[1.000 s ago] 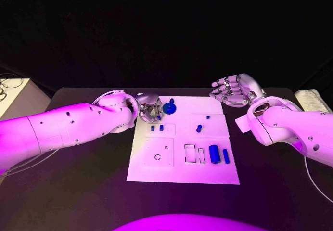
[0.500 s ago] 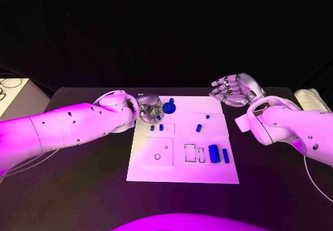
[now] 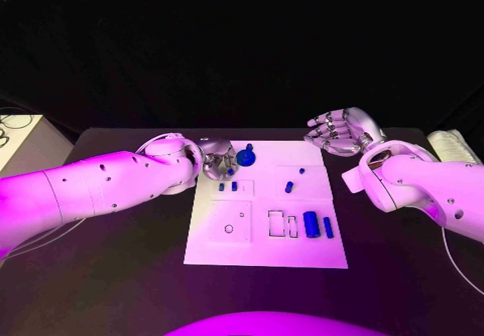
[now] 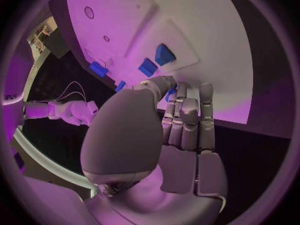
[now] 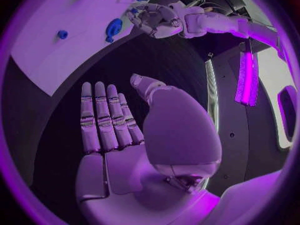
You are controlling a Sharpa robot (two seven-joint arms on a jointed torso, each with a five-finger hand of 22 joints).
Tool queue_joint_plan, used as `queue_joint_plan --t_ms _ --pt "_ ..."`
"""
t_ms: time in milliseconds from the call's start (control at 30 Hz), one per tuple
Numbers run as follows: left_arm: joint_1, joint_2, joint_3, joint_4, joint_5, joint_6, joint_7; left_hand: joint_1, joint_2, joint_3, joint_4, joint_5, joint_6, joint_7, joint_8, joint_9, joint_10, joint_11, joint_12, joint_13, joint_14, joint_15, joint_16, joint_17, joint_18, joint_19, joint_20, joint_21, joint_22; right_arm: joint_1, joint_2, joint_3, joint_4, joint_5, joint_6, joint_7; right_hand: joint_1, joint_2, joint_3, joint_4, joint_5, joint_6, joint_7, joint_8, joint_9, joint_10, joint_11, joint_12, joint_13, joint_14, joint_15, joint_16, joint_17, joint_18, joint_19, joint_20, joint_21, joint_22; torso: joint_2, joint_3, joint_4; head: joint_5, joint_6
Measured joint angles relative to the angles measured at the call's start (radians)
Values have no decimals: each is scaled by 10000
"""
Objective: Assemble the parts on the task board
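Black table (image 3: 121,245) carries the white task board (image 3: 267,248) at its middle, under both arms. On the board's far edge, near its left corner, stands a round blue part with a stem (image 3: 246,155). Just nearer the robot, two short blue pegs (image 3: 228,186) sit side by side in a marked square, another small peg (image 3: 289,187) stands toward the middle of the board, and a tiny blue piece (image 3: 301,169) lies beyond it. Toward the board's near right, a thick blue cylinder (image 3: 312,224) and a thinner blue bar (image 3: 328,227) lie side by side, next to outlined rectangular slots (image 3: 276,222).

The left hand (image 3: 215,161) is at the board's far left corner, just beside the round part, fingers curled downward over the board's edge. In the left wrist view its fingers (image 4: 187,120) lie close together with their tips at the board; whether they grasp anything cannot be told.

The right hand (image 3: 341,133) hovers off the board beyond its far right corner, well apart from the parts. The right wrist view shows its fingers (image 5: 103,117) stretched out straight with the thumb apart, holding nothing.
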Motion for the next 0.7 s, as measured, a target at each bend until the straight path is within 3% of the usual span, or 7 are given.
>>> queue_joint_plan --t_ms 200,700 --pt "-5 -10 4 -2 16 -19 -1 -108 -108 28 -28 0 -403 -86 -238 -94 -470 222 -258 -80 -162 161 0 -304 0 -96 97 -113 -59 0 0 0 -1 0 -1 0 0 0 0 0 0 0 0 0 -10 0 0 0 0 0 0 -40 0 1 0 0 0 -9 0 0 2 3 17" --pt "-5 -48 4 12 41 -54 -2 -158 -79 27 -28 0 -546 -87 -283 -105 -648 264 -269 -79 -268 267 0 -524 -1 -136 138 -153 -80 0 -1 0 -26 -4 7 -2 0 0 29 -29 0 0 0 0 -11 0 0 0 -7 0 0 -40 -13 0 0 0 0 -28 6 -7 -3 4 17"
